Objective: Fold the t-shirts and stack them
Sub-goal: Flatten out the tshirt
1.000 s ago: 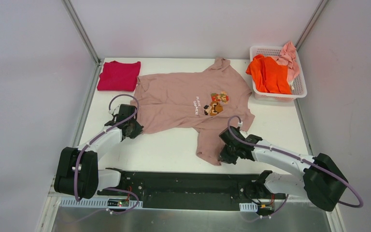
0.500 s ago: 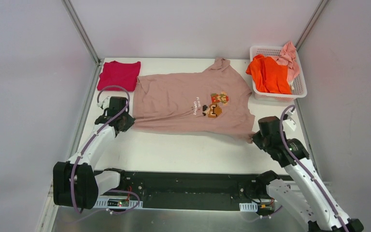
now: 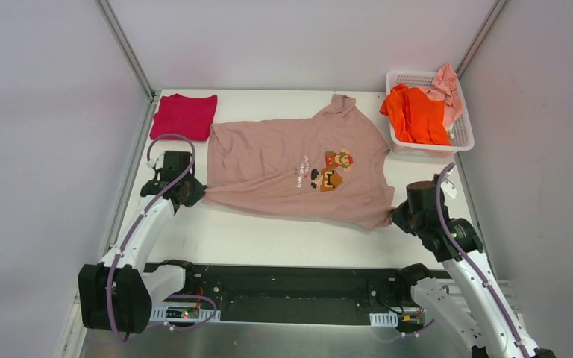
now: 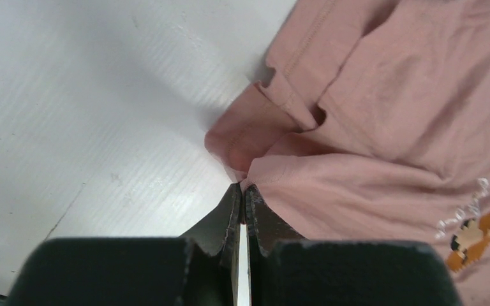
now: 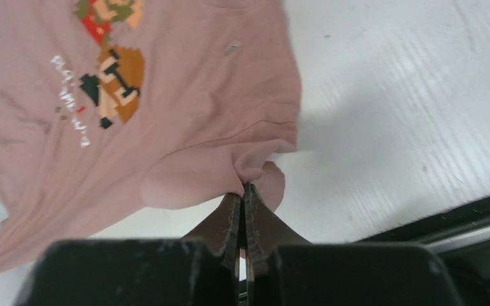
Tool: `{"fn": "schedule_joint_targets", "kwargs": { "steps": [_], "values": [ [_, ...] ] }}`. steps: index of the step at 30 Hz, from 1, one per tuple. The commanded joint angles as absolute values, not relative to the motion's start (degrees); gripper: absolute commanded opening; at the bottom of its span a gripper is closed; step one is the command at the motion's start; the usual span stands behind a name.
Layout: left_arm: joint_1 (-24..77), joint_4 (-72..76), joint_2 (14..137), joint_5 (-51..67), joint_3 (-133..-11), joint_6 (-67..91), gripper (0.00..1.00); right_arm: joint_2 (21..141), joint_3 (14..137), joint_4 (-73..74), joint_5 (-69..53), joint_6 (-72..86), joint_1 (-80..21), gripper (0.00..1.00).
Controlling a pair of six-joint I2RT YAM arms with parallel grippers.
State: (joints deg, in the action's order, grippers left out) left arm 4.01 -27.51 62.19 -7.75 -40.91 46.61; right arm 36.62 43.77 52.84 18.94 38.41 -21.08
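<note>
Beige tee [image 3: 268,160]: we hold a hem corner & a sleeve, L gripper [image 3: 196,193] & R gripper [image 3: 396,216] clamped on cloth, side edge running left-right btwn them.

both arms stretch forward and apart, the left gripper [image 3: 195,195] and right gripper [image 3: 395,217] each pinched closed.

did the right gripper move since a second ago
Yes. The right gripper swung rightward, ending nearly in line with the white basket's left wall, pinching the dusty-pink t-shirt's corner.
</note>
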Motion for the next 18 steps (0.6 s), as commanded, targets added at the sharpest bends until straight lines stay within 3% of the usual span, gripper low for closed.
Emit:
{"fn": "schedule_joint_targets", "kwargs": {
  "steps": [1,11,18],
  "values": [
    [4.1,-27.6,56.1,-3.2,-46.9,44.4,0.0,35.7,48.0,42.5,14.9,35.4,-20.7,0.0],
    [6.2,-28.6,46.8,-4.8,-66.5,42.1,0.0,40.5,75.1,38.4,26.9,27.4,-20.7,0.0],
    [6.2,-32.8,47.0,-5.4,-83.6,39.3,0.0,45.2,94.0,36.7,23.5,19.0,-20.7,0.0]
  ]
}}
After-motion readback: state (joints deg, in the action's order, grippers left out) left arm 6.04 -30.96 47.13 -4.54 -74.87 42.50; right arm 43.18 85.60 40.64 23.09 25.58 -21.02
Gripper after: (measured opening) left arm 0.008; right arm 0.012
